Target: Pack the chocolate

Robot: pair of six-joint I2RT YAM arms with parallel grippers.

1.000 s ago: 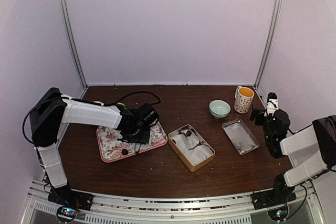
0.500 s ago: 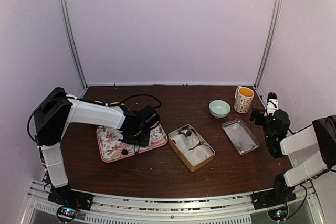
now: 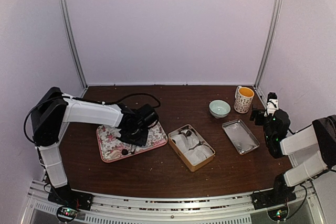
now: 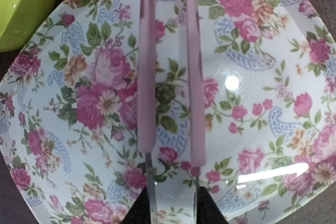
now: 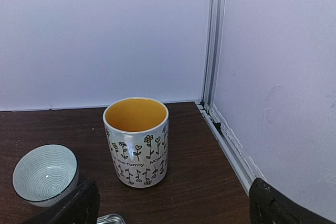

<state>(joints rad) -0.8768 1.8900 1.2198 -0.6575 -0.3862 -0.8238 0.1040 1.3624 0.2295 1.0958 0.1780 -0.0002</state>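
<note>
The flowered plate (image 3: 110, 148) lies at the left with one dark chocolate lump (image 3: 125, 151) near its front edge. My left gripper (image 3: 137, 131) hovers over the plate, shut on the pink tongs (image 4: 146, 77). Their two arms reach out over the plate (image 4: 252, 103), close together with nothing between them. A bit of chocolate shows at the top edge of the left wrist view. The brown box (image 3: 191, 147) at mid-table holds white paper cups and a dark lump (image 3: 187, 132). My right gripper (image 3: 261, 114) is open and empty at the far right, facing the mug (image 5: 136, 140).
A pale green bowl (image 3: 219, 108) and a flower-print mug (image 3: 244, 99) stand at the back right. A metal tray (image 3: 240, 136) lies in front of them. A lime-green object (image 4: 21, 3) sits beside the plate. The right wall rail (image 5: 212, 45) is close to my right gripper.
My left gripper with the tongs has shifted slightly over the plate. The right arm has not moved.
</note>
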